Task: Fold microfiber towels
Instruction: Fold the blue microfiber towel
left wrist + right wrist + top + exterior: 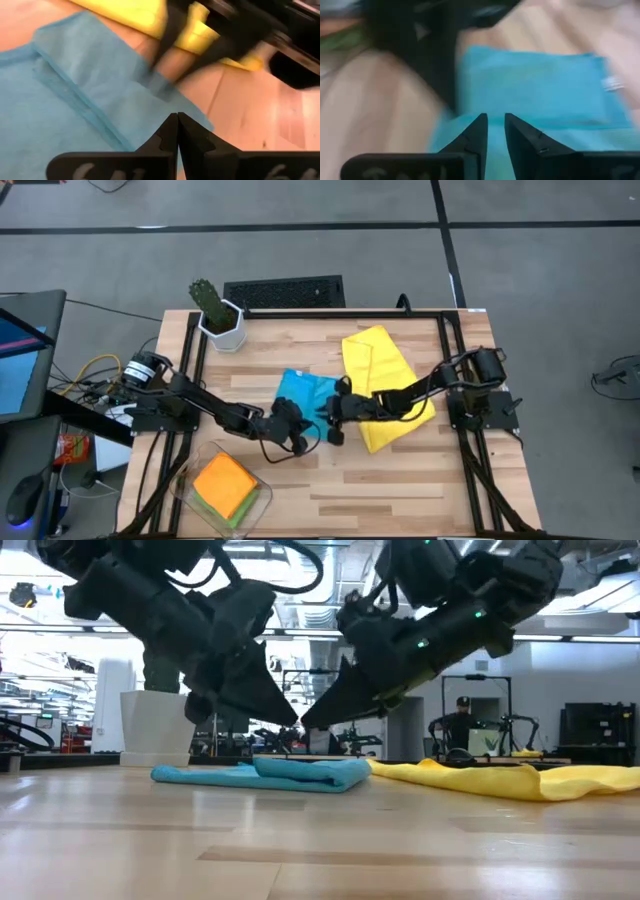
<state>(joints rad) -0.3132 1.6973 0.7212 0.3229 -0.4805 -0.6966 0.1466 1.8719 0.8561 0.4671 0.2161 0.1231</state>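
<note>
Microfiber towels sit on a wooden table (400, 480), and both grippers work over the light blue towel (303, 394) at the table's centre. Left gripper (300, 442), its fingers pressed fully together and holding nothing, hangs at the blue towel's 6 o'clock edge. Right gripper (333, 430), its fingers a narrow slit apart with no cloth seen between them, hangs just beside it over the towel's 3 o'clock half. In the low view both sets of fingertips are just above the cloth, not touching it. The blue towel lies flat and partly folded, a doubled layer on one side; its long axis cannot be told. At its 3 o'clock, the yellow towel (378, 360) lies loosely spread, long axis running from 11 o'clock to 5 o'clock, under the right arm. At the table's 7 o'clock, an orange towel (224, 480) rests folded square on a green towel (238, 512) inside a clear tray (190, 470). A cactus in a white pot (220, 320) stands at 11 o'clock.
</note>
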